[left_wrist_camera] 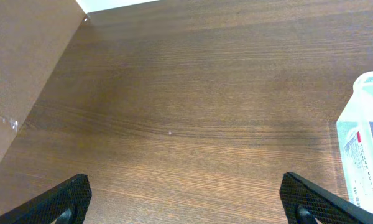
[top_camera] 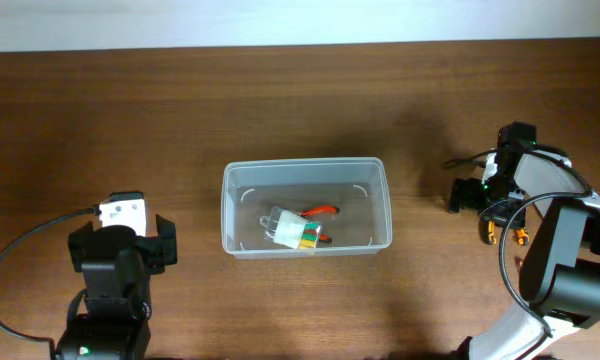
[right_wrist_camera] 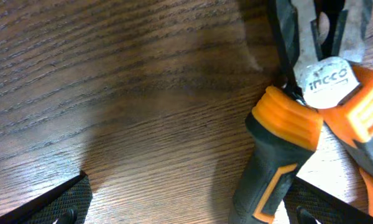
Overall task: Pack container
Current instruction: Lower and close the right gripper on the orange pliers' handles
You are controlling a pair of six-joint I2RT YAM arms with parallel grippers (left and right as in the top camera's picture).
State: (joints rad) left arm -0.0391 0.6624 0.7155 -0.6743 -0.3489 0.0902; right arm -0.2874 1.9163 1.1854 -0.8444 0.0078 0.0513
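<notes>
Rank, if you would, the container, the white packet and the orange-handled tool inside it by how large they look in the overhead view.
1. the container, by far
2. the white packet
3. the orange-handled tool, though the packet may hide part of it

Table [top_camera: 130, 120] matt grained wood; container [top_camera: 305, 163] clear glossy plastic; pliers [right_wrist_camera: 286, 121] rubbery orange-black grips.

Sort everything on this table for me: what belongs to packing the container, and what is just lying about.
Belongs to the job:
- container
- red-handled tool and white striped item, already inside it
- orange-and-black pliers, lying on the table at the right, outside the tub

Just lying about:
- black cable by the left arm
- no other loose thing that I can see
</notes>
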